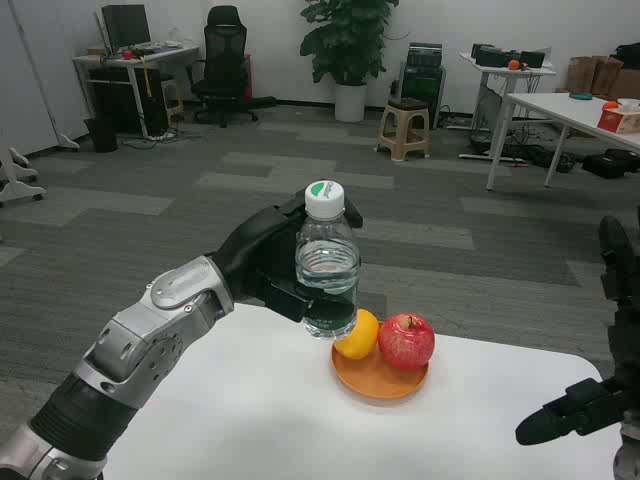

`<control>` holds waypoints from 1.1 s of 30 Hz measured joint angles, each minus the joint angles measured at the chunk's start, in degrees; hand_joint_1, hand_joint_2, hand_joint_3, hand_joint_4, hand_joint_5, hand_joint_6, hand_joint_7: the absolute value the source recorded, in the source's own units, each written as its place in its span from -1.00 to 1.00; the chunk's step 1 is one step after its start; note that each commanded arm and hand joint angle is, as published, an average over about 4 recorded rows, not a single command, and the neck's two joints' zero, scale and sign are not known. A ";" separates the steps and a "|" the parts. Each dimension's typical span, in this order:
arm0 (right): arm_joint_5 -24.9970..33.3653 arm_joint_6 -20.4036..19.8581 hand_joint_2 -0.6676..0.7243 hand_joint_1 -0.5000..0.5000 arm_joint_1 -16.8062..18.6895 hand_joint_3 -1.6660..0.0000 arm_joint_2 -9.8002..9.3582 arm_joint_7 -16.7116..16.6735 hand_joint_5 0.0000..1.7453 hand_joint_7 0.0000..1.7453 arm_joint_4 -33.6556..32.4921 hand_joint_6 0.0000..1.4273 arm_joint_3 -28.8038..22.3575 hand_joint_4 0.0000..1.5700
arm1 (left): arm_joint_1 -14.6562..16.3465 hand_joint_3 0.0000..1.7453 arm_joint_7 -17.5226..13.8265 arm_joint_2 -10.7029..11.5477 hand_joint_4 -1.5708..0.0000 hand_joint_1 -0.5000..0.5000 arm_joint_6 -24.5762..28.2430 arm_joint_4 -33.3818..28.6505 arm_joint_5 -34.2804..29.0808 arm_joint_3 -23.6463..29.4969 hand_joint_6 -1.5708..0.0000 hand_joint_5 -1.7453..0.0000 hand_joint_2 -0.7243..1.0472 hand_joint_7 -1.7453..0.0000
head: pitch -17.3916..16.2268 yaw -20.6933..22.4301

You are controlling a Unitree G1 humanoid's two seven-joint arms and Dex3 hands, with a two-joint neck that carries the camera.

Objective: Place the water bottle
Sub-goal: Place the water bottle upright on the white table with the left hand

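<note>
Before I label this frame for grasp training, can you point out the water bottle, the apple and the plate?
water bottle (327, 262): head view, on its clear middle, above the waterline.
apple (406, 341): head view, centre of its red skin.
plate (380, 387): head view, on its bare orange front rim.

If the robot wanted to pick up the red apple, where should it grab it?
Probably from above, fingers around the apple's round upper half. It sits on a small orange plate with an orange fruit close against its left side, and the water bottle, held by the left hand, is in the air in front of that fruit. The right hand waits nearer its clearer right side.
</note>
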 measured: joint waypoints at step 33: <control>0.01 -0.19 1.00 -0.50 0.08 1.00 -0.11 -0.47 -1.00 -1.00 -0.88 -1.00 -0.05 -1.00 | 1.56 -0.28 -0.02 -0.55 0.71 0.47 0.04 -1.63 1.38 2.13 0.90 -1.00 0.93 -0.92 | -1.43 -0.08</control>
